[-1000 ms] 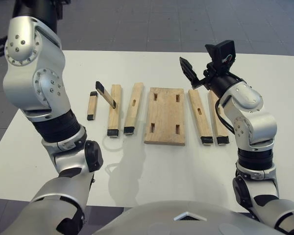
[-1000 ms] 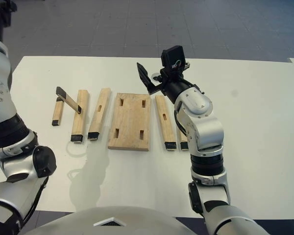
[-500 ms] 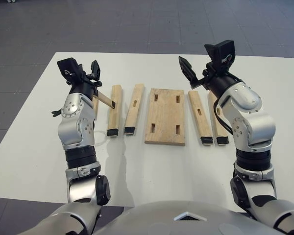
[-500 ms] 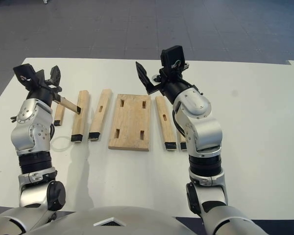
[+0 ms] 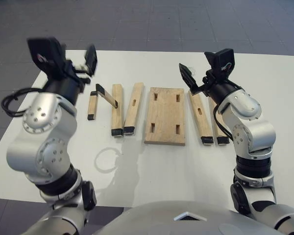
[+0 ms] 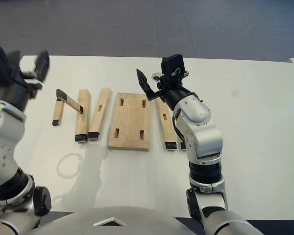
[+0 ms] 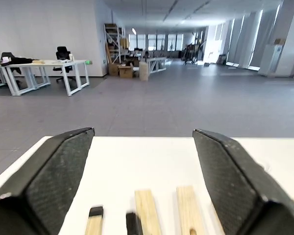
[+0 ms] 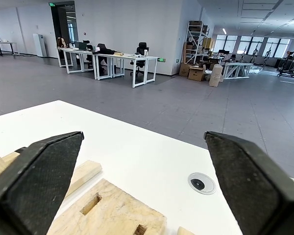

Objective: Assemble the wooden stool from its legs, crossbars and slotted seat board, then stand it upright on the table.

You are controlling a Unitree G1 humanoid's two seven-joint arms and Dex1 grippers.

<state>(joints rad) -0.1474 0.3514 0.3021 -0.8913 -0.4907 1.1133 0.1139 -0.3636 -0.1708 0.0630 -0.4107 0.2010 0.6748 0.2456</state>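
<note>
The table [image 5: 157,171] runs well past the seat board [image 5: 165,115] to its near edge.

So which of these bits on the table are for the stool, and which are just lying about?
For the stool:
seat board
four legs
two crossbars

Just lying about:
round port
</note>
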